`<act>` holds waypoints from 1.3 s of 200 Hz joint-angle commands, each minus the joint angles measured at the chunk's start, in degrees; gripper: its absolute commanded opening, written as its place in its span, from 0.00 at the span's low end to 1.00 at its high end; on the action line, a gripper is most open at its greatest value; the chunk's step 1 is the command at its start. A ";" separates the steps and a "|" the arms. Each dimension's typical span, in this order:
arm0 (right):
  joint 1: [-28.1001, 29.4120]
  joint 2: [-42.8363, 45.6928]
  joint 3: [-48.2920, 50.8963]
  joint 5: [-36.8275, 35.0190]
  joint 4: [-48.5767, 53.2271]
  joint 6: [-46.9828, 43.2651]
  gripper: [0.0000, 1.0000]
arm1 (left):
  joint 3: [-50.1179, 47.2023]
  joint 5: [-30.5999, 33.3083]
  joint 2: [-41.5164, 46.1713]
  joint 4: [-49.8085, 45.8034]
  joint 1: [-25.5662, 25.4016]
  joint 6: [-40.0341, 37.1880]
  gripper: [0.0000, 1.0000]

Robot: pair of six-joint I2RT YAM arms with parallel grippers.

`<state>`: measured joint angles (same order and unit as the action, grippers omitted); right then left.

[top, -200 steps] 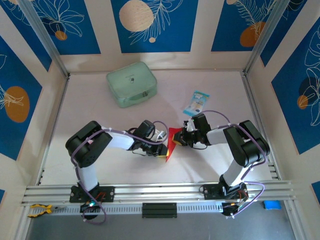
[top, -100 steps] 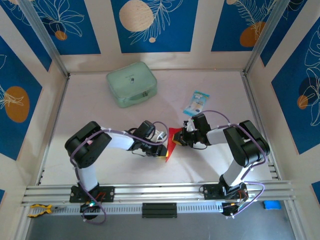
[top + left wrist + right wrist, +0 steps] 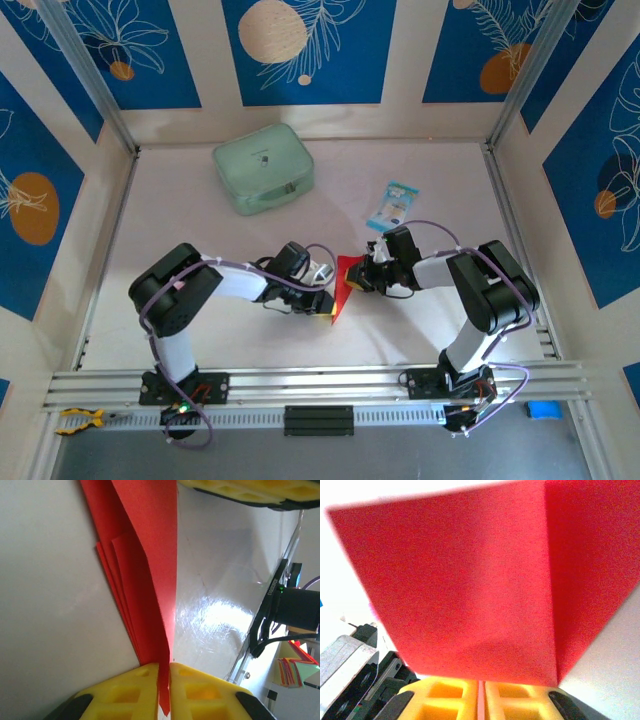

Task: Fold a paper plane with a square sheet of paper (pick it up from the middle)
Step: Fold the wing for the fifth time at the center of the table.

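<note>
Two grippers at one folded red paper (image 3: 345, 278), left gripper (image 3: 165, 680) slightly open, right gripper (image 3: 481, 692) closed, green pouch (image 3: 263, 168) shut, packet (image 3: 392, 205) lettering unreadable.

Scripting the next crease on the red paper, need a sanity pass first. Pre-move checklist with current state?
1. Left tool shut on the red paper: not yet.
2. Right tool shut on the paper's edge: ok.
3. Paper creased, stacked layers visible: ok.
4. Green pouch and packet lie apart from the paper: ok.
5. Fold edges aligned: cannot tell.
</note>
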<state>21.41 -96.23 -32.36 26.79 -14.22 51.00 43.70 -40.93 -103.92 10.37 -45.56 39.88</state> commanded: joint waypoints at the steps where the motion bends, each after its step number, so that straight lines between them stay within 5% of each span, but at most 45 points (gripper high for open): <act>1: 0.39 -1.93 0.76 -5.00 5.52 -0.52 0.12 | -2.04 -2.23 0.54 -4.50 -1.10 -1.34 0.14; 147: 0.49 -1.82 0.99 -5.31 5.78 -0.44 0.12 | -1.90 2.16 3.28 -8.35 -1.99 -2.79 0.14; 214: 0.51 -1.70 1.20 -5.16 5.63 -0.50 0.12 | -2.56 2.69 5.68 -2.43 -1.99 0.92 0.14; 260: 0.48 -1.77 1.22 -5.18 5.67 -0.55 0.12 | -3.48 5.47 8.20 -0.88 -2.01 1.88 0.25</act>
<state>21.43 -96.20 -32.40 26.55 -14.09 51.00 41.41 -37.89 -98.72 8.16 -47.18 41.10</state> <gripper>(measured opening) 0.117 0.222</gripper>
